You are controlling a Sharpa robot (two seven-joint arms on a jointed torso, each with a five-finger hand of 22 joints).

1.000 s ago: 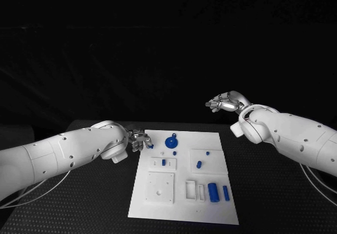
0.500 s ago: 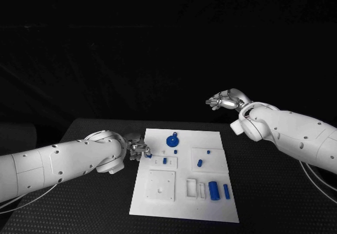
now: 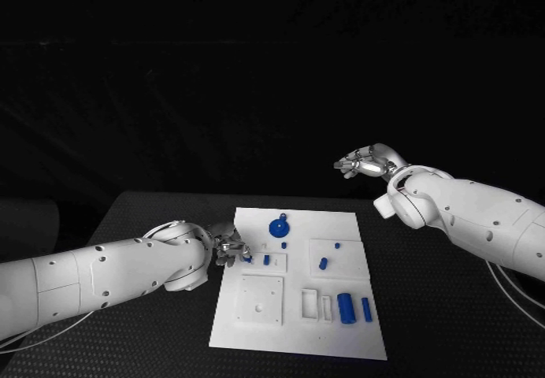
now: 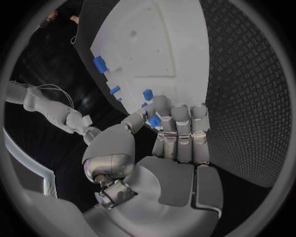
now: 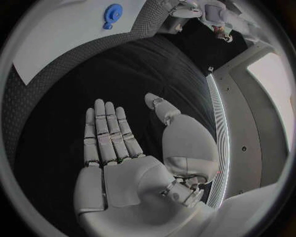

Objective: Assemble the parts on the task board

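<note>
The white task board lies in the middle of the black table. My left hand is at the board's left edge, pinching a small blue part between thumb and fingers; the same part peeks out beside the hand. A round blue part sits at the board's far end. Small blue pegs stand mid-board, and two blue cylinders lie at the near right. My right hand is raised beyond the board's far right corner; its palm is flat with fingers spread and nothing in it.
The board has raised white blocks with recesses, one large block near left and a slotted one beside the cylinders. Black textured table surrounds the board on all sides. The round blue part lies well away from my right hand.
My left hand has slid along the board's left edge toward me, still holding the small blue part. The right hand has stayed nearly where it was.
</note>
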